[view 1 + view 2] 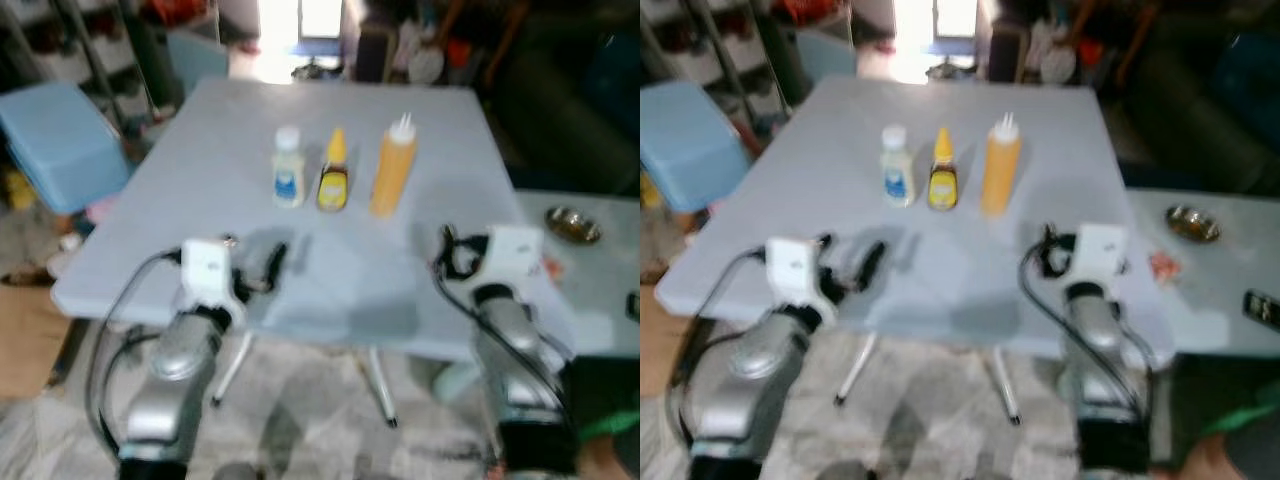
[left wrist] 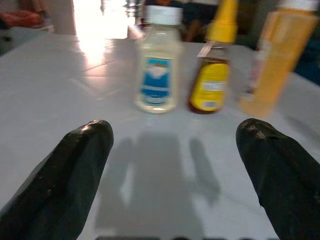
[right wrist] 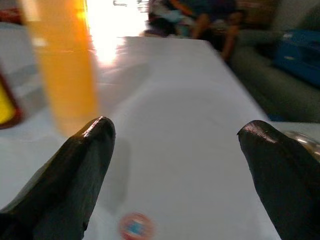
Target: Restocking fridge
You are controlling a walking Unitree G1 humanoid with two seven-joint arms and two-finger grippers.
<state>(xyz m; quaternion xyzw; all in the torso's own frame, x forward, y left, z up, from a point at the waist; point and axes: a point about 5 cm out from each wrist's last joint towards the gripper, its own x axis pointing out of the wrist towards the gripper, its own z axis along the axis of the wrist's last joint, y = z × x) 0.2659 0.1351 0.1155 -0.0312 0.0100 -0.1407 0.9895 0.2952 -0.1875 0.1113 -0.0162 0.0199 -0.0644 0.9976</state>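
Note:
Three bottles stand in a row on the grey table (image 1: 200,200): a white bottle with a blue label (image 1: 288,168), a brown bottle with a yellow cap and label (image 1: 333,172), and a tall orange squeeze bottle (image 1: 393,167). My left gripper (image 1: 268,264) hovers over the table's near part, short of the white bottle (image 2: 157,65), open with nothing between its fingers (image 2: 75,170). My right gripper (image 1: 450,256) is also open and empty, near the table's right front, with the orange bottle (image 3: 65,65) ahead on its left side.
A second table to the right carries a small metal bowl (image 1: 572,224) and a dark object (image 1: 1262,306). A light blue chair (image 1: 55,140) stands at the left. A dark sofa (image 3: 280,75) lies beyond the table. A small red sticker (image 3: 135,226) lies on the tabletop.

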